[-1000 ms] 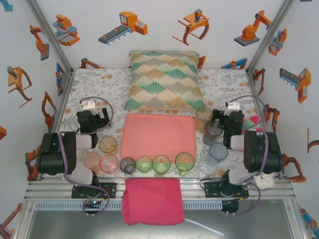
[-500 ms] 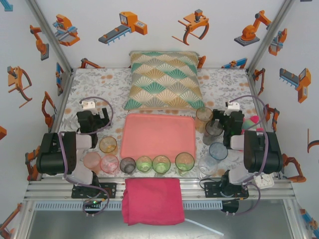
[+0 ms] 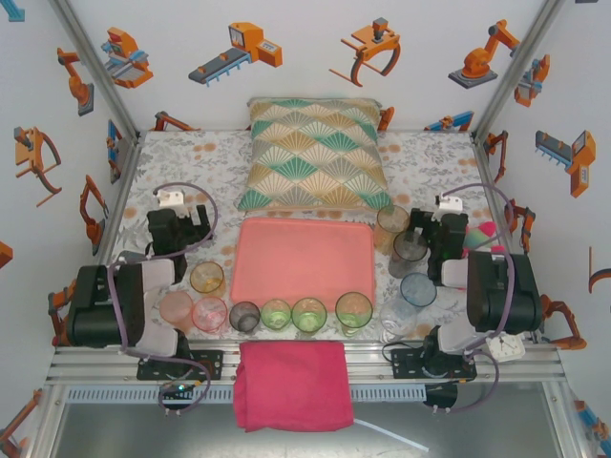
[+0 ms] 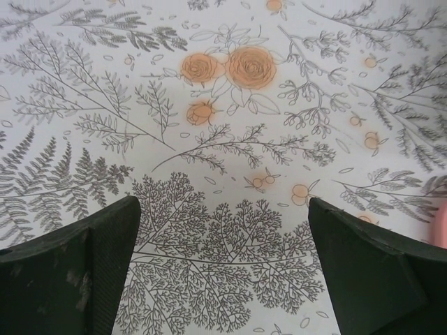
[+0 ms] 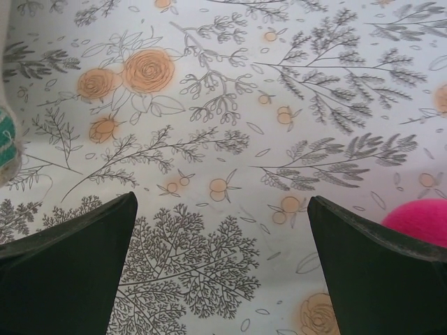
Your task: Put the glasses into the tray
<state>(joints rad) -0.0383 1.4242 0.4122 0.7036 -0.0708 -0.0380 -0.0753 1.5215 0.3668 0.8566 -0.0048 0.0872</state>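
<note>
The salmon-pink tray (image 3: 301, 260) lies flat in the middle of the table, with nothing in it. Several glasses stand around it. An amber one (image 3: 206, 278), two pink ones (image 3: 176, 307) and a smoky one (image 3: 244, 316) are at its front left. Green ones (image 3: 309, 314) line its front edge. Clear (image 3: 397, 315), blue (image 3: 417, 289), grey (image 3: 408, 253) and amber (image 3: 391, 221) ones stand along its right side. My left gripper (image 3: 178, 227) (image 4: 223, 209) hovers open over bare cloth, left of the tray. My right gripper (image 3: 436, 229) (image 5: 222, 206) is open beside the grey glass, holding nothing.
A fan-patterned cushion (image 3: 312, 153) lies behind the tray. A magenta folded cloth (image 3: 293, 382) hangs over the front rail. A bright pink object (image 3: 487, 232) (image 5: 419, 220) sits right of my right gripper. Printed walls and metal posts close in the table.
The left arm's dark elbow block has shifted slightly left and toward the near edge. Both grippers stay open and the glasses have not moved.
</note>
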